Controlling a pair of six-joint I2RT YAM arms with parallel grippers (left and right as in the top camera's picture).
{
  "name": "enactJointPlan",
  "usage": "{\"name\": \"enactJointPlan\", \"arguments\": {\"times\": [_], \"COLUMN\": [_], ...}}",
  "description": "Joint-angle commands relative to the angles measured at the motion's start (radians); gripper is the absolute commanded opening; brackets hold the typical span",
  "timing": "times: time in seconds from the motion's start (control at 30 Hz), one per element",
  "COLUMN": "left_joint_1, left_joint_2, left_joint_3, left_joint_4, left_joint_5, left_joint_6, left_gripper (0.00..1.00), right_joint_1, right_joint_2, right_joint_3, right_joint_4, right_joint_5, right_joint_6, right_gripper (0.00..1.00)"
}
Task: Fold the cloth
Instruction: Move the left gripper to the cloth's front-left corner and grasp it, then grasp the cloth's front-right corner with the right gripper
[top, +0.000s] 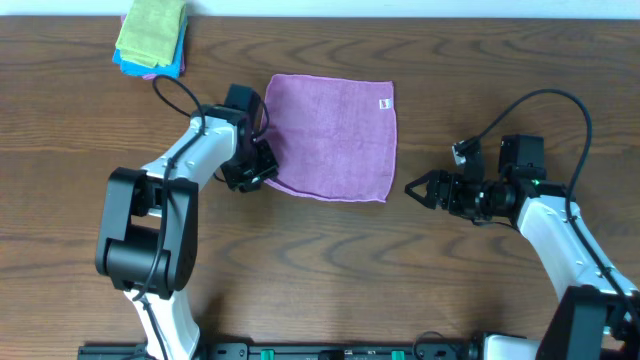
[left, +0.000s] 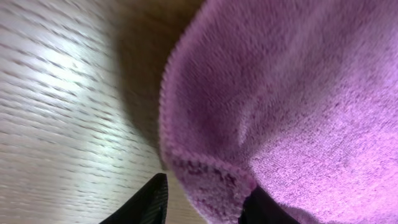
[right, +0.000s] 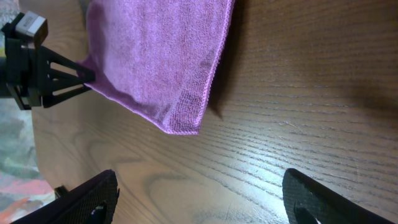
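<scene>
The lilac cloth (top: 335, 135) lies flat and spread out on the wooden table, its small white tag (top: 383, 104) at the far right edge. My left gripper (top: 262, 172) is down at the cloth's near left corner. In the left wrist view that corner (left: 205, 177) bulges up between the two dark fingers; one finger is over the cloth and the other stands a small gap away from it. My right gripper (top: 415, 190) hovers open over bare wood, just right of the cloth's near right corner (right: 183, 127), with nothing between its fingers (right: 93, 199).
A stack of folded cloths (top: 152, 35), yellow-green on top of blue, sits at the far left corner of the table. Black cables loop from both arms. Bare wood lies between the cloth and the right arm.
</scene>
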Motion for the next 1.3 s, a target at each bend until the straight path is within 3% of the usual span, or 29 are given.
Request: {"name": "enactJointPlan", "arguments": {"times": [0.0,0.27,0.47,0.67,0.93,1.27], "left_joint_1": [0.022,0.028,0.028,0.028,0.028,0.029], "left_joint_2": [0.005,0.005,0.005,0.005,0.005,0.005], "left_joint_3": [0.024,0.024,0.024,0.024,0.024,0.024], "left_joint_4": [-0.008,0.002,0.008,0.027,0.050,0.076], "left_joint_5": [-0.014,-0.014,-0.014,-0.013,-0.013,-0.013], "left_joint_6": [-0.004,-0.005,-0.005,-0.008,-0.008,-0.008], "left_gripper": [0.33,0.06,0.06,0.06,0.06,0.06], "right_joint_1": [0.008,0.010,0.025,0.052,0.138,0.154], "right_joint_2": [0.003,0.031,0.184,0.284,0.291,0.291], "right_joint_3": [0.000,0.000,0.000,0.000,0.000,0.000], "right_joint_4": [-0.003,-0.005,0.002,0.130,0.348,0.276], "right_joint_5": [0.000,-0.002,-0.187,-0.354,-0.319,-0.171], "right_joint_6": [-0.024,-0.021,0.045,0.136,0.316,0.320], "right_gripper": [0.84,0.79,0.78,0.73,0.73,0.71]}}
